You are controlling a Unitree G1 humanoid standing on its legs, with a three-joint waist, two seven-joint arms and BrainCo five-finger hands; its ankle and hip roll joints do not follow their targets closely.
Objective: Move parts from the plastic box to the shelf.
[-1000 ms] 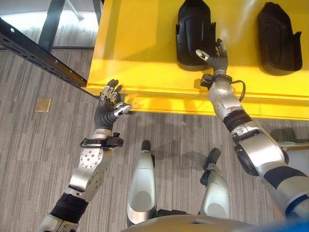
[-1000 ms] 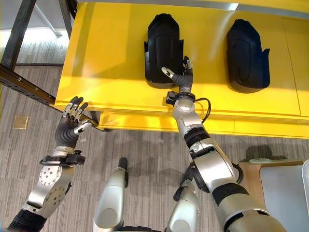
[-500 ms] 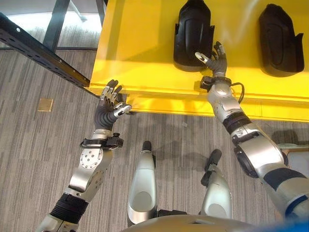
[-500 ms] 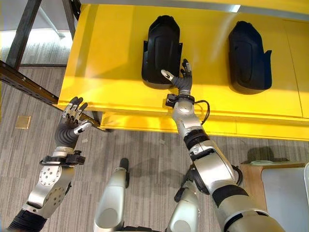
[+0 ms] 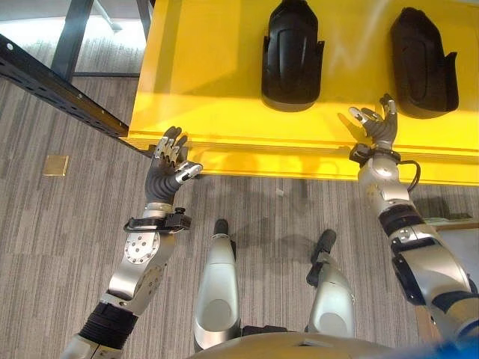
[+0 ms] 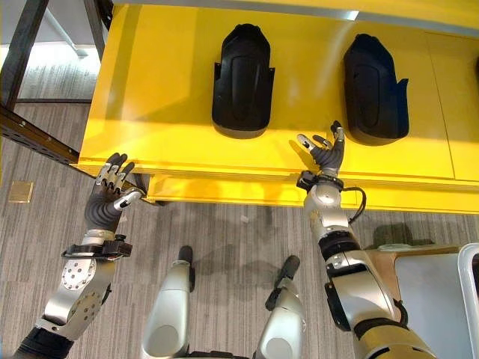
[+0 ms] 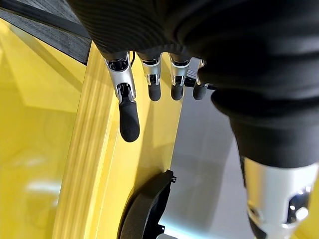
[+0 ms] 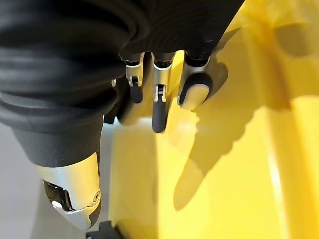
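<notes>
Two black moulded parts lie on the yellow shelf (image 5: 209,82): one part (image 5: 290,45) near the middle, the other part (image 5: 421,52) to its right. My right hand (image 5: 376,124) hovers open over the shelf's front strip between them, touching neither, fingers spread. In the right wrist view its fingers (image 8: 158,107) hang straight above the yellow surface. My left hand (image 5: 171,166) is open, raised at the shelf's front left corner, holding nothing. In the left wrist view its fingers (image 7: 128,117) stand straight beside the shelf edge, with one black part (image 7: 144,211) past them.
A dark perforated metal rail (image 5: 60,90) runs diagonally at the left, meeting the shelf's corner. Grey striped carpet (image 5: 52,239) covers the floor in front. A pale box's corner (image 6: 441,292) shows at the lower right. A small tan square (image 5: 56,164) lies on the floor.
My right hand has pulled off the middle black part, moving right and back to the shelf's front edge. The left hand has held still. The view shifted slightly.
</notes>
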